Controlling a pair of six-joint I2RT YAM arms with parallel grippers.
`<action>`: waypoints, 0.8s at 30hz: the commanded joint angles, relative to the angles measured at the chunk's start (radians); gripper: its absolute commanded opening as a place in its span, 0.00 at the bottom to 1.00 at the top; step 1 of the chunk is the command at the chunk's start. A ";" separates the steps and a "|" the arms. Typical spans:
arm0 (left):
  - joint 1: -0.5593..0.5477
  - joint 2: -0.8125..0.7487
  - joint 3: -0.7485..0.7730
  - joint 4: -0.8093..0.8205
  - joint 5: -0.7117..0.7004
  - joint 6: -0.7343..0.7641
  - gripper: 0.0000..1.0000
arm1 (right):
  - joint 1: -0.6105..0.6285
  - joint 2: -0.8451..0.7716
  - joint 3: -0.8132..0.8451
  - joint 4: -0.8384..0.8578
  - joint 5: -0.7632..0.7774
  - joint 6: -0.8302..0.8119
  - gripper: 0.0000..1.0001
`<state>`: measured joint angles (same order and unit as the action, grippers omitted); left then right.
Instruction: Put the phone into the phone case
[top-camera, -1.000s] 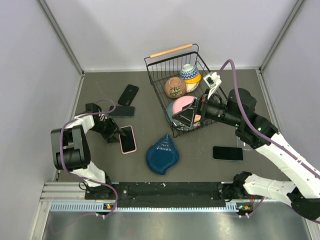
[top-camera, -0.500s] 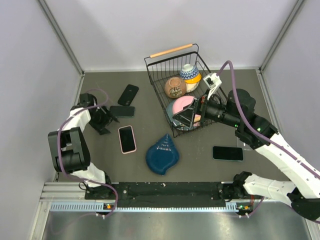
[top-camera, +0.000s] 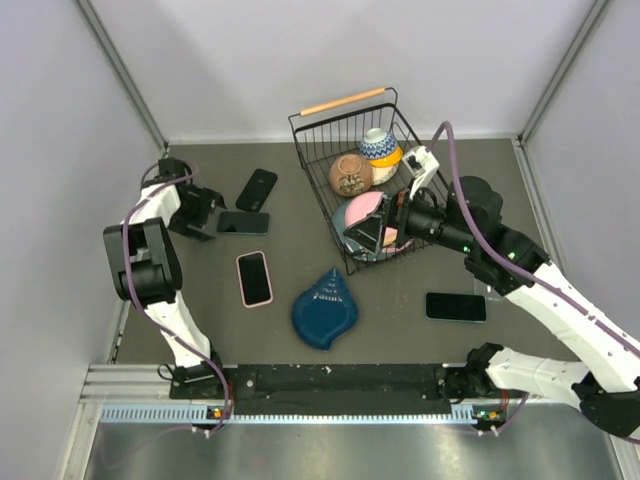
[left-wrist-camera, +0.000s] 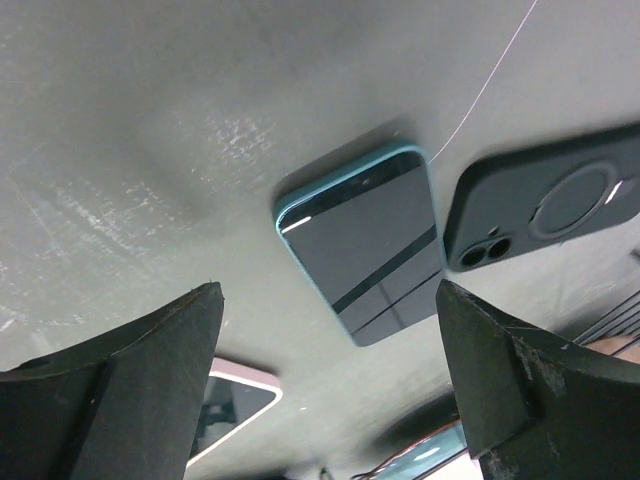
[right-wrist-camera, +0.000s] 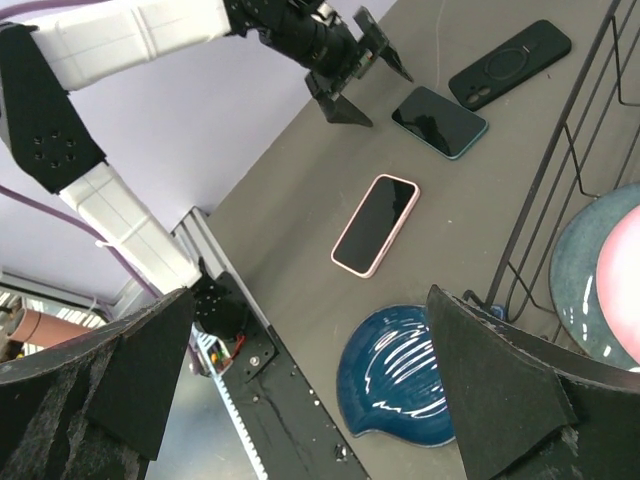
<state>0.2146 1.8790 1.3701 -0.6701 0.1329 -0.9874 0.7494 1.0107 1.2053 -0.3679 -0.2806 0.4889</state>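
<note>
Teal-rimmed black rectangular phone (left-wrist-camera: 365, 250) lies just ahead of the spread-apart, empty left gripper (left-wrist-camera: 328, 300), framed only by its wrist view; overhead, that gripper has withdrawn from the pink-cased phone (top-camera: 254, 278).

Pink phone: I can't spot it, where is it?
In the top view the pink phone lies screen-up on the left side, just left of the blue dish and below the teal phone.
</note>
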 joint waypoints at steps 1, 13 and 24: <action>0.003 0.031 0.128 -0.094 -0.117 -0.190 0.90 | -0.005 0.023 0.042 0.004 0.024 -0.032 0.99; -0.044 0.201 0.357 -0.256 -0.174 -0.299 0.96 | -0.007 0.068 0.088 -0.014 0.040 -0.073 0.99; -0.078 0.305 0.437 -0.338 -0.182 -0.361 0.96 | -0.007 0.063 0.085 -0.032 0.072 -0.104 0.99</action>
<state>0.1341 2.1506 1.7630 -0.9478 -0.0246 -1.2896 0.7494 1.0828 1.2446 -0.4133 -0.2325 0.4145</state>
